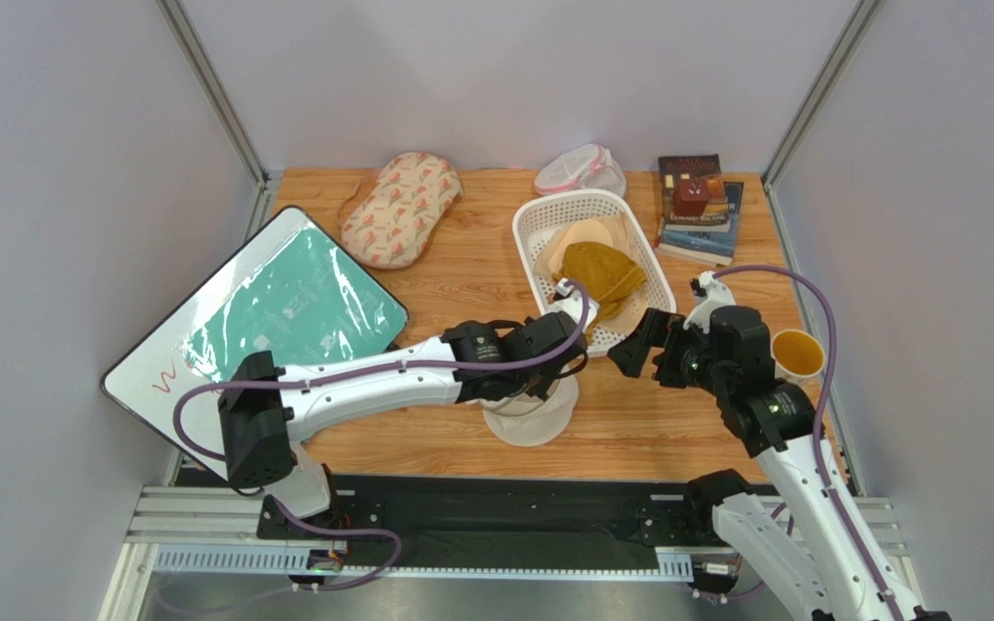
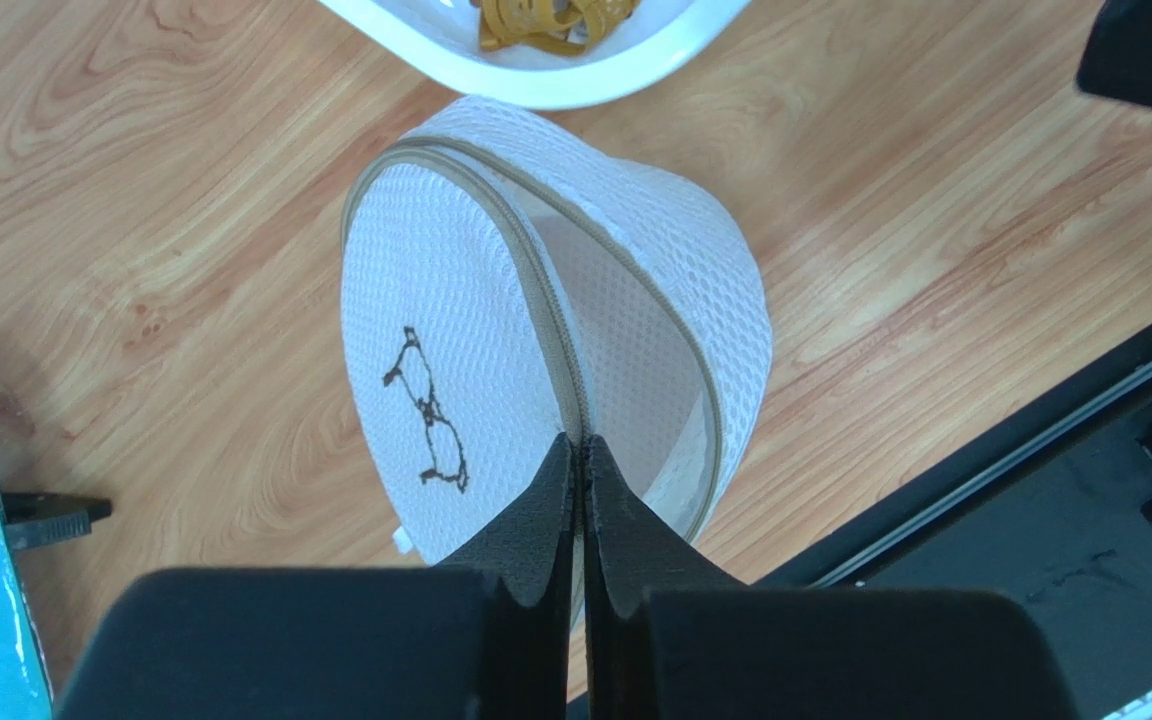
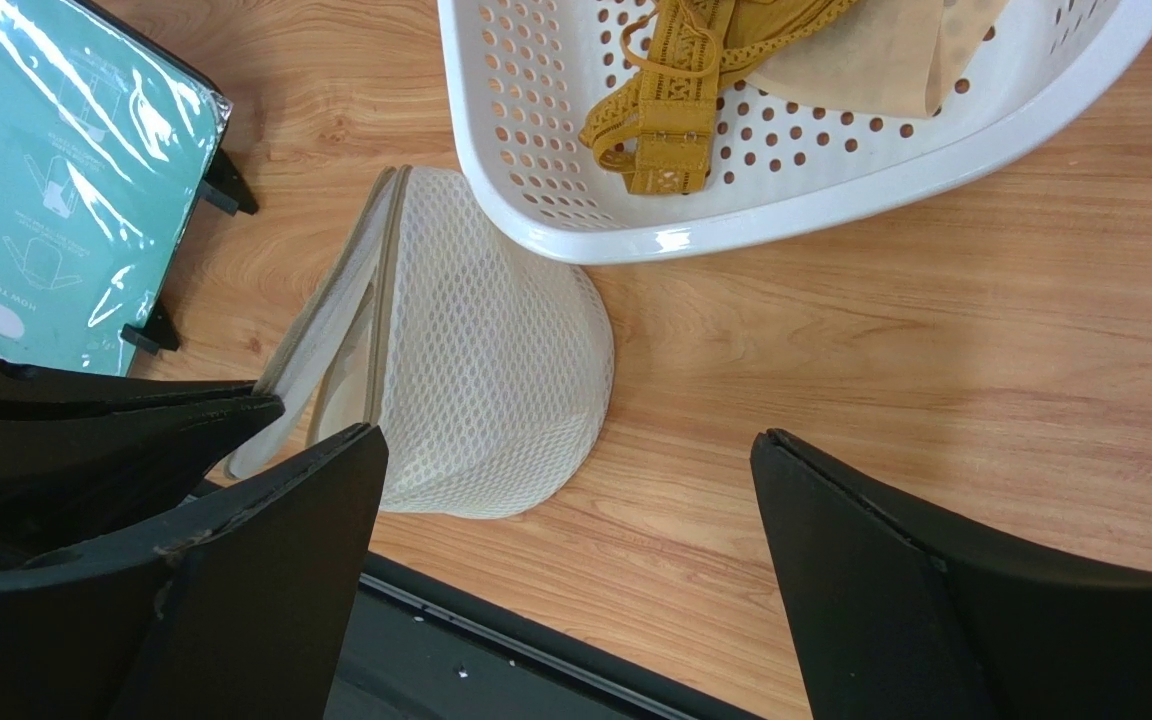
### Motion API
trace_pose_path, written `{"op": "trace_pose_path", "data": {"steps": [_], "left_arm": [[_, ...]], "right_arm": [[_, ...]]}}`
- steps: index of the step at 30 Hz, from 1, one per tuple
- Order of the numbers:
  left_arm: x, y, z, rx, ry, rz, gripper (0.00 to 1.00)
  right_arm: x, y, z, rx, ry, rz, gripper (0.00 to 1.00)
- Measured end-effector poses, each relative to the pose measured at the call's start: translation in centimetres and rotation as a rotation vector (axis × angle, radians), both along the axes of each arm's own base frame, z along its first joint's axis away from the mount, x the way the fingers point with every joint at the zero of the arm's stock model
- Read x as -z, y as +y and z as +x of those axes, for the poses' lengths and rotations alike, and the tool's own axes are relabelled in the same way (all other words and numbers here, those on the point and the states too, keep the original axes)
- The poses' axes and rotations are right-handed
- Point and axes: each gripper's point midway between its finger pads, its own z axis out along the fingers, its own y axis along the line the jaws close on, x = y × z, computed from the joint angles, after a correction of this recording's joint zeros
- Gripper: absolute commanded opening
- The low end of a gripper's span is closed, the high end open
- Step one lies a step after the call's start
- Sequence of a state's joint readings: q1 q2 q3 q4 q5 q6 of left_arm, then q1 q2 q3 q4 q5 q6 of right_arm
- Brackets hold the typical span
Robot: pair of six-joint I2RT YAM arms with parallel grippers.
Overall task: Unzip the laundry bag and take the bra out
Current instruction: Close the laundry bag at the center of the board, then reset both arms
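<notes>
A wooden table [image 2: 162,225] seen from above and from two wrist cameras. Near the front edge, a round cream mesh laundry bag [image 2: 447,300] sits unzipped, its flat lid with a small black bra drawing hinged to the left so the domed half gapes; what shows of the inside looks empty. The left fingers [image 2: 579,458] are clenched together on the bag's zip edge at its near side, apparently pinning it so that the mouth holds open. The mustard-yellow bra [image 3: 672,90] lies just beyond the bag in a white perforated basket [image 3: 838,180], partly over a pale peach bra [image 3: 898,53], which suggests the removal is done or nearly so. The right fingers [image 3: 567,443] hover spread wide and empty, above the table to the right of the bag and near the basket's front corner, well placed to reach either one. The likely remaining step is for the left fingers to release the bag.
</notes>
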State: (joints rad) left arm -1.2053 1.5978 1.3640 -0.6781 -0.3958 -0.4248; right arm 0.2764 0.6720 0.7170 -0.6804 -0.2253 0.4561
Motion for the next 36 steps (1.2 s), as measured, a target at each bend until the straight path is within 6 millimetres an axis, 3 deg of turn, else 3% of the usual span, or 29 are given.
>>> {"op": "trace_pose_path", "data": {"steps": [3, 4, 8, 12, 18, 25, 30, 36], "left_arm": [[-0.3, -0.7, 0.2, 0.001, -0.008, -0.002, 0.16], [-0.4, -0.8, 0.1, 0.000, -0.008, -0.005, 0.31], [-0.5, -1.3, -0.4, 0.012, 0.006, -0.019, 0.61], [-0.4, -2.1, -1.2, 0.046, 0.038, -0.062, 0.84], [-1.4, -1.7, -2.5, 0.082, 0.065, -0.134, 0.88], [-6.5, 0.1, -2.9, 0.087, -0.006, -0.272, 0.94], [-8.4, 2.4, -2.3, 0.066, -0.040, -0.355, 0.95], [-6.0, 9.7, 1.4, -0.115, -0.045, -0.387, 0.96]], "right_arm": [[0.1, -0.1, 0.0, 0.005, 0.001, -0.004, 1.00], [0.1, -0.1, 0.0, 0.006, 0.003, -0.005, 1.00], [0.3, -0.2, 0.0, 0.008, 0.007, -0.008, 1.00], [0.4, -0.2, 0.0, 0.010, 0.008, -0.012, 1.00], [0.7, -0.3, -0.2, 0.013, 0.024, -0.019, 1.00], [0.9, -0.4, -0.3, 0.013, 0.033, -0.022, 1.00], [0.7, -0.5, -0.5, 0.007, 0.023, -0.027, 1.00], [0.4, -0.5, -0.6, 0.003, 0.002, -0.025, 1.00]]}}
